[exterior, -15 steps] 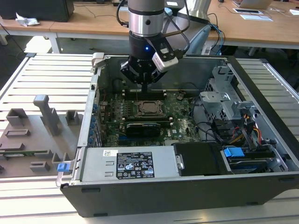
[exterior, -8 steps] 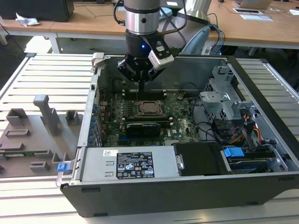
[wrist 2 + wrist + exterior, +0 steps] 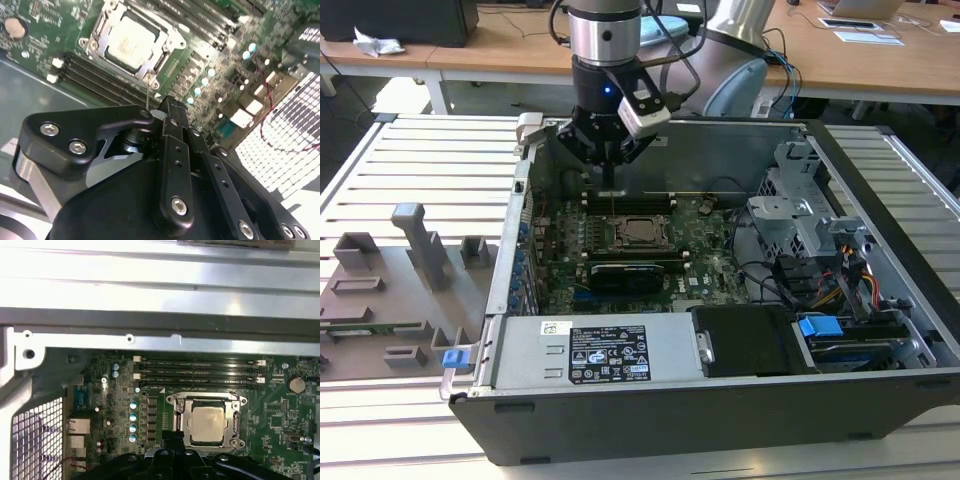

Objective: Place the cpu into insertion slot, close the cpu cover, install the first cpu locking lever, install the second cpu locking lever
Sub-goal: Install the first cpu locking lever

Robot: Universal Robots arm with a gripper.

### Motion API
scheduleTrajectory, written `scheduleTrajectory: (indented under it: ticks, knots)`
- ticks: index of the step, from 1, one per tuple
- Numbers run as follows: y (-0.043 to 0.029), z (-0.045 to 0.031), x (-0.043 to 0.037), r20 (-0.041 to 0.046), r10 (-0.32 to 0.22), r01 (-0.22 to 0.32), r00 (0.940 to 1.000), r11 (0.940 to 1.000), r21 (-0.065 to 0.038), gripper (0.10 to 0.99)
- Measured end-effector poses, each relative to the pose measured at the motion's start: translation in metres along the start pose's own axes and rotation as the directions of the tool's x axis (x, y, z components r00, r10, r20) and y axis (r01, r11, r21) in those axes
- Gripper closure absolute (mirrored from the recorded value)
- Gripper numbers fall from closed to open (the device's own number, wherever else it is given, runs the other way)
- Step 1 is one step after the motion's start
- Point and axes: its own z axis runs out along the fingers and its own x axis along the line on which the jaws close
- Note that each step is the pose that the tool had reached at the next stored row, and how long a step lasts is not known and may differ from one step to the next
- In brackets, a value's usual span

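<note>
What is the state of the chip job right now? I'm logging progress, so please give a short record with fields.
chip: cpu sits in its socket on the motherboard, metal top showing
cover: cpu cover lies down flat around the chip
gripper: gripper hovers above the board near the socket, fingers together, holding nothing
case: open computer case on a slatted table

Cpu (image 3: 207,423): pale silvery-grey top. Cpu cover (image 3: 235,412): bright silver metal frame. Motherboard (image 3: 280,415): green, with teal capacitor tops. Memory slots (image 3: 200,371): black with white end clips. Gripper (image 3: 172,112): matte black with silver screws. Computer case (image 3: 720,420): black exterior, grey interior; blue clip (image 3: 820,327).
</note>
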Motion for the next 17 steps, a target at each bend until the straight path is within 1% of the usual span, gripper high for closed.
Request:
scheduleTrajectory:
  ticks: [2,4,6,8,9,12,15,17]
  knots:
    - [0.0045,0.0005,0.002,0.0,0.0,0.0,1.0,1.0,0.0,0.98]
    - [0.0106,0.0018,0.0038,0.0,0.0,0.0,1.0,1.0,0.0,0.98]
    - [0.0133,0.0038,0.0041,0.0001,0.0,0.0,1.0,1.0,0.0,0.98]
    - [0.0163,0.0087,0.0042,0.0001,0.0,0.0,1.0,1.0,-0.001,0.98]
    - [0.0191,0.0122,0.0042,0.0,0.0,0.0,1.0,1.0,0.0,0.98]
    - [0.0234,0.0164,0.0043,0.0,0.0,0.0,1.0,1.0,0.0,0.98]
    - [0.0245,0.0193,0.0036,0.0,0.0,0.0,1.0,1.0,0.0,0.98]
    - [0.0247,0.0197,0.0011,0.0,0.0,0.0,1.0,1.0,0.0,0.98]
